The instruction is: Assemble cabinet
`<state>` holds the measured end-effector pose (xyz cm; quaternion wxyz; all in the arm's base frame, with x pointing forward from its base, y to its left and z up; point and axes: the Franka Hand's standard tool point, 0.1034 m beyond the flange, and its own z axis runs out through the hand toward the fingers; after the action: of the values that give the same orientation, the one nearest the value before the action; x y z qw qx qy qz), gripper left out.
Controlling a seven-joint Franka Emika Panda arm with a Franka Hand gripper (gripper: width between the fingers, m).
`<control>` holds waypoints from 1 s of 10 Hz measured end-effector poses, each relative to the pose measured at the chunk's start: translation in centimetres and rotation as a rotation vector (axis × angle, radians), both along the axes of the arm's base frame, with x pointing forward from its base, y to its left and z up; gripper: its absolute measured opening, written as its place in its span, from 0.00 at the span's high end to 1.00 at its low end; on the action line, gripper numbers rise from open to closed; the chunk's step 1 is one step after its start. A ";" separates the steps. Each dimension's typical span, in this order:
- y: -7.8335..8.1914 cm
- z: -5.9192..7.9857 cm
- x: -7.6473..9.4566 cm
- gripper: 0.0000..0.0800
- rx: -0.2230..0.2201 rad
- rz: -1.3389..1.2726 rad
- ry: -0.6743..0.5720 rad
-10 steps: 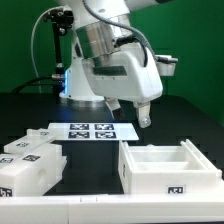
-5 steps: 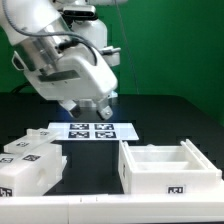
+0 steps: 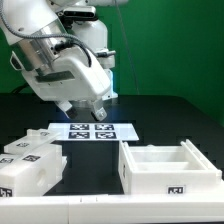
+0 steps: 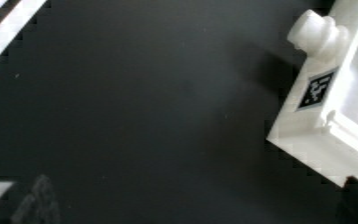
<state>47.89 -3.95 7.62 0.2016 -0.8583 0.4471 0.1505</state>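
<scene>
The cabinet lies in loose white parts. An open box-shaped part [image 3: 166, 166] with a tag on its front stands at the exterior view's right front. Several tagged panels and small pieces [image 3: 28, 164] are stacked at the left front. My gripper [image 3: 85, 110] hangs above the black table, just behind the marker board [image 3: 90, 131], open and empty. In the wrist view the gripper [image 4: 190, 205] shows only as blurred dark fingertips [image 4: 19, 200] wide apart over bare black table, with a white tagged part [image 4: 329, 92] off to one side.
A white pedestal and a stand with cables [image 3: 48, 50] are behind the arm against a green backdrop. The table's white front edge [image 3: 110, 214] runs along the bottom.
The arm has swung leftward in the exterior view, from the marker board's right end toward its left half. In the last half second it barely moved. The gripper stayed open and empty.
</scene>
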 end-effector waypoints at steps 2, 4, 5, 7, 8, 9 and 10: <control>-0.3 -0.1 -0.3 0.00 -0.088 0.146 -0.009; 0.6 -0.3 -0.7 0.00 -0.149 0.276 0.004; 1.1 -0.5 0.1 0.00 -0.239 0.251 -0.072; 1.4 -0.7 -0.1 0.00 -0.307 0.253 -0.139; 1.3 -0.7 0.4 0.00 -0.365 0.238 -0.198; 1.4 -1.0 0.2 0.00 -0.389 0.273 -0.224; 0.4 -1.1 0.1 0.00 -0.398 0.354 -0.240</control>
<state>48.03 -3.53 6.53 0.0513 -0.9574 0.2840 -0.0101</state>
